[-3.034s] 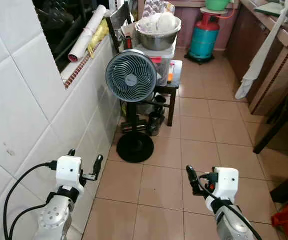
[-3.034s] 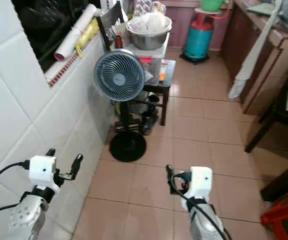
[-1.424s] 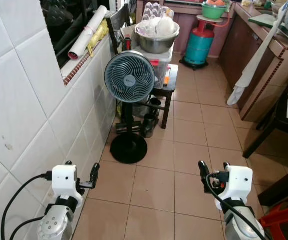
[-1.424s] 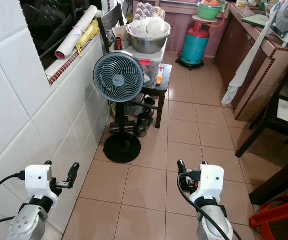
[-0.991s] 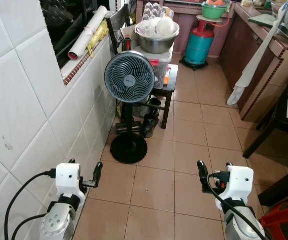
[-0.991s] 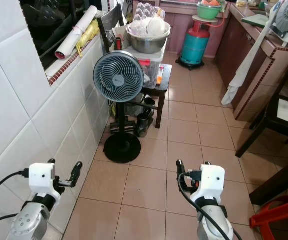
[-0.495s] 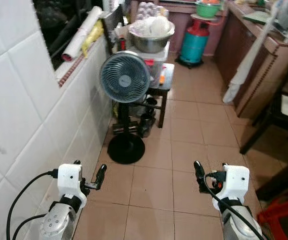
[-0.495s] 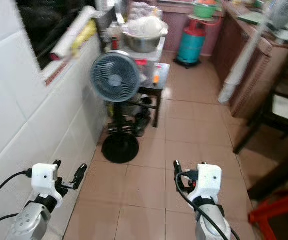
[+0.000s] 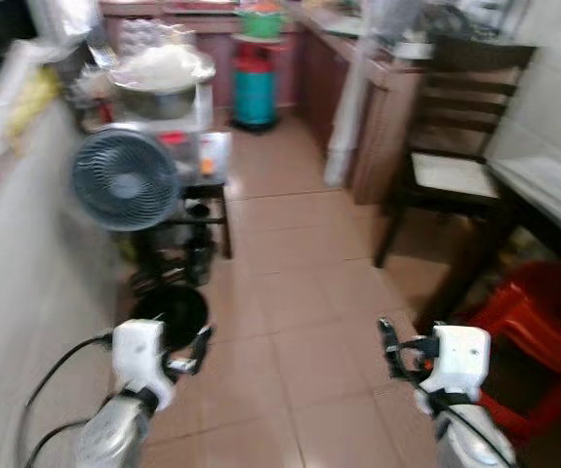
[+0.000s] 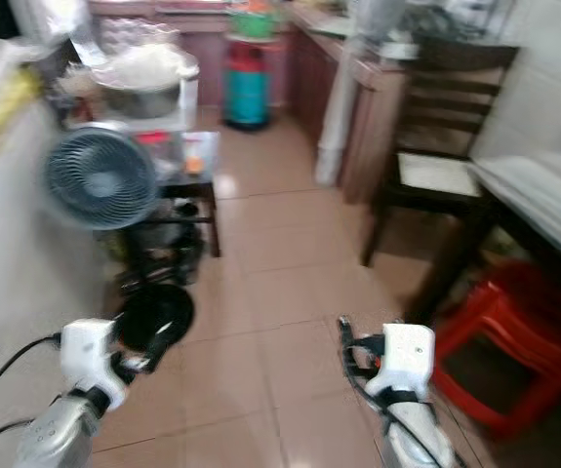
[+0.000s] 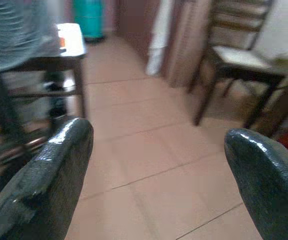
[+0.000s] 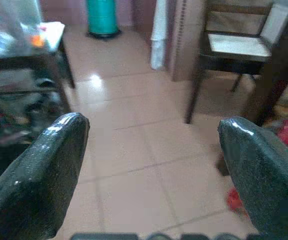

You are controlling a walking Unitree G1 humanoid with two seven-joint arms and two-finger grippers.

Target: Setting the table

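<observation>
Both pincers, left and right, spread and empty over tiled floor; bench ahead on the right, nearer the right arm.

The pale-topped table with dark wooden legs, blurred in the head views, stands upright on the tiled floor ahead and to the right of the right gripper, apart from it, its top bare where it shows.
</observation>
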